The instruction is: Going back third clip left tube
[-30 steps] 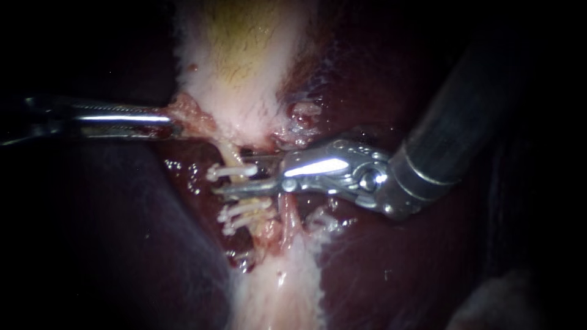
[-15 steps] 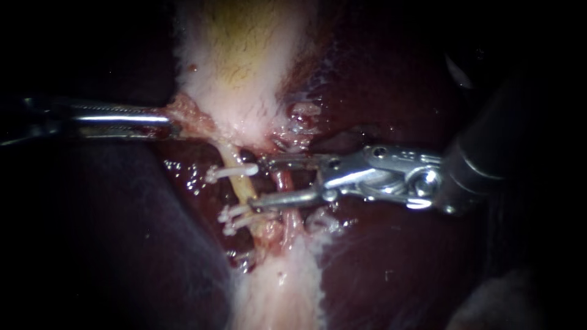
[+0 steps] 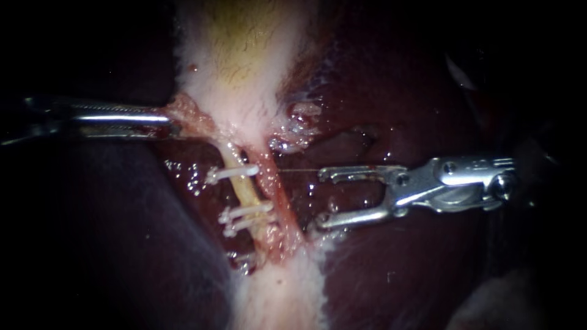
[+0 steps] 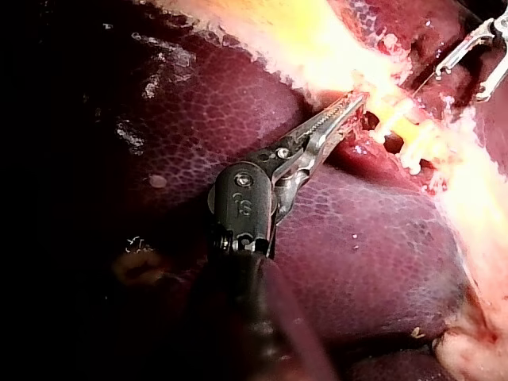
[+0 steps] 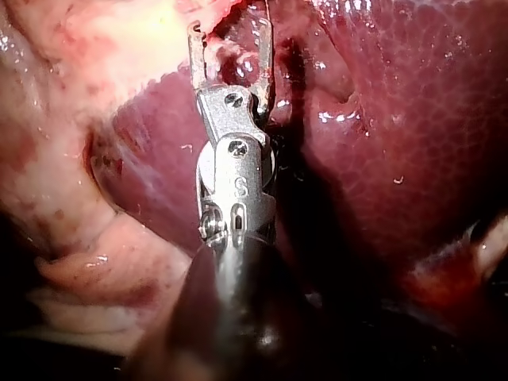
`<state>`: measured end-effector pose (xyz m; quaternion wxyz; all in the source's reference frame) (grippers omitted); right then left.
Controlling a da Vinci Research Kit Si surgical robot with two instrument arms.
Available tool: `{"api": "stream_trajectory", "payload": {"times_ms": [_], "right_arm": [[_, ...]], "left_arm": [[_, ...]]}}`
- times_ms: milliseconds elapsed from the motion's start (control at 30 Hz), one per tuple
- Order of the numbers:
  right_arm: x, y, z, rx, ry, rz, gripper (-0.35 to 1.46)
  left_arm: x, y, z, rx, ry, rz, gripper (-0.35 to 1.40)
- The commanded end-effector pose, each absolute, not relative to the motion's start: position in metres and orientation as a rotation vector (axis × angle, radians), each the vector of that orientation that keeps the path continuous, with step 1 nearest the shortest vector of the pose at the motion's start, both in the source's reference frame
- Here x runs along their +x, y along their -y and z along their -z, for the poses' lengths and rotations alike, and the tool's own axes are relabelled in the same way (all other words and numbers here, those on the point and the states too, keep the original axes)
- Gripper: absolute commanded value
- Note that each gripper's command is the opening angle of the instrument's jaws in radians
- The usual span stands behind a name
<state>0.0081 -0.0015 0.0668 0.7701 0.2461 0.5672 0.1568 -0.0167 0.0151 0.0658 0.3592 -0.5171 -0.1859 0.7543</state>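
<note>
We hold the right instrument (image 3: 320,200) with its jaws wide open and empty, near the right tube (image 3: 276,198) but apart from it, over the liver (image 3: 391,269); the left tube (image 3: 243,186) carries a top clip (image 3: 232,173), a middle clip (image 3: 249,211) and a bottom clip (image 3: 244,222); our left instrument (image 3: 174,125) has its jaws clamped on tissue (image 3: 189,113) at the edge of the gallbladder (image 3: 238,73).
</note>
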Motion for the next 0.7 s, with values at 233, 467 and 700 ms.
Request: {"api": "stream_trajectory", "payload": {"times_ms": [233,467,700], "right_arm": [[0.0067,0.0003,-0.0655,0.522,-1.236,-0.322,0.5],[0.0058,0.0,-0.0652,0.52,-1.237,-0.318,0.5],[0.0057,0.0001,-0.0652,0.52,-1.237,-0.317,0.5]], "left_arm": [[-0.0167,-0.0151,-0.0657,-1.334,0.48,-1.945,-0.35],[-0.0167,-0.0151,-0.0657,-1.334,0.48,-1.945,-0.35],[-0.0168,-0.0152,-0.0658,-1.333,0.479,-1.945,-0.35]]}}
